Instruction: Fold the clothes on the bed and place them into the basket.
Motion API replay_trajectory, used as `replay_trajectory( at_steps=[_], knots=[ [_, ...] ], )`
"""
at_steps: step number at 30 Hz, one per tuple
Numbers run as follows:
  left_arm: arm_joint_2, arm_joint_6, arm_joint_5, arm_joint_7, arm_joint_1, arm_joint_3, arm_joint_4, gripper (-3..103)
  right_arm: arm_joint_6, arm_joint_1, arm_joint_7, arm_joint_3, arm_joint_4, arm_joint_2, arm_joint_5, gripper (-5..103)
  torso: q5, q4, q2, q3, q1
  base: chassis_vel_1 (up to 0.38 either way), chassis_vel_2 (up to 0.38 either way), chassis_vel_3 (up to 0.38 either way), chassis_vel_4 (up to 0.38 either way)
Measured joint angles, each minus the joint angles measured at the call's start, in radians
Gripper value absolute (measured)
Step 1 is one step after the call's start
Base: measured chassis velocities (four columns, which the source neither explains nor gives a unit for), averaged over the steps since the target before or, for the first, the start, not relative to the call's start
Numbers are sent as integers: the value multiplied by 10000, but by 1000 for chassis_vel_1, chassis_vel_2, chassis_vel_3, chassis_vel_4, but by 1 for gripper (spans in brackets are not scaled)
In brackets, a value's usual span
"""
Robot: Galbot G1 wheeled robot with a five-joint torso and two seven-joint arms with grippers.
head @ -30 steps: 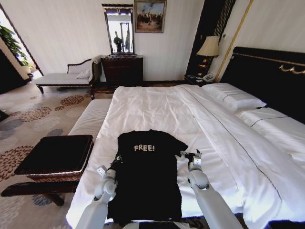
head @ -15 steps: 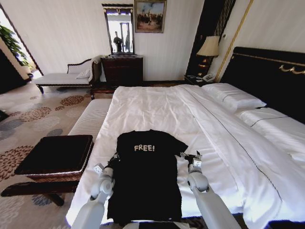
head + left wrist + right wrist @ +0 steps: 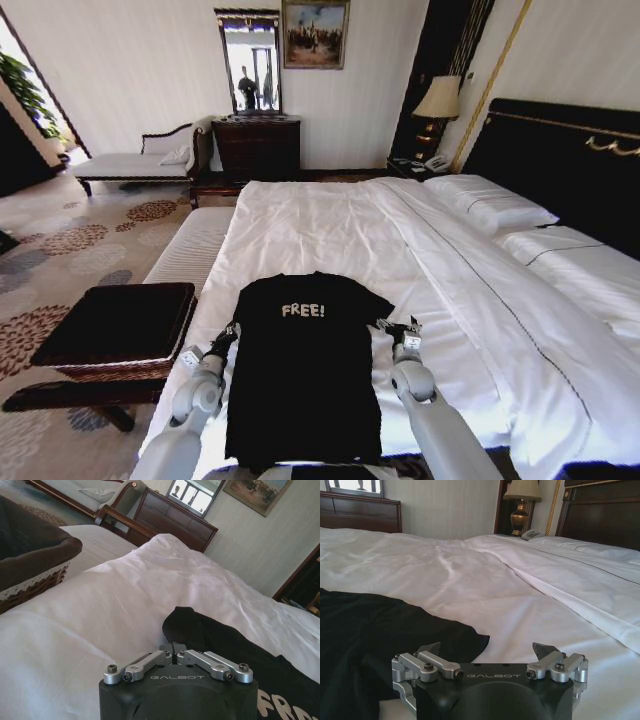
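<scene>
The shirt [image 3: 305,370] lies flat on the bed [image 3: 330,225]. The left claw [image 3: 225,335] pinches its sleeve edge; the right claw [image 3: 392,326] rests spread wide beside it.

Grey arms; black "GALBOT" claws, silver screwed linkages.

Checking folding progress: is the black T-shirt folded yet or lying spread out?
Spread out. The T-shirt lies flat on the bed, right sleeve out, "FREE!" lettering showing.
</scene>
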Motion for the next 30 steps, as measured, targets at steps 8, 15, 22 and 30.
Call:
replay_trajectory(
  at_steps=[8, 15, 22, 30],
  knots=[
    [434, -4, -414, -193, 16, -545, -218, 0, 105, -126, -71, 39, 7, 116, -129, 100, 0, 1, 0, 0, 0, 0, 0, 0, 0],
    [881, 75, -710, -154, 92, -1265, -6, 0, 135, -70, -131, -97, -16, 154, -138, 100, 0, 5, 0, 0, 0, 0, 0, 0, 0],
    [1200, 198, -817, -128, -688, -1162, 879, 0, 158, -55, -150, -334, -20, 208, -185, 100, 1, 1, 0, 0, 1, 0, 0, 0, 0],
    [1199, 370, -739, -282, -1324, -789, 1480, 6, 181, -240, -153, -239, 115, 186, -192, 100, 0, -1, 0, 1, 2, 0, 0, 0, 0]
  ],
)
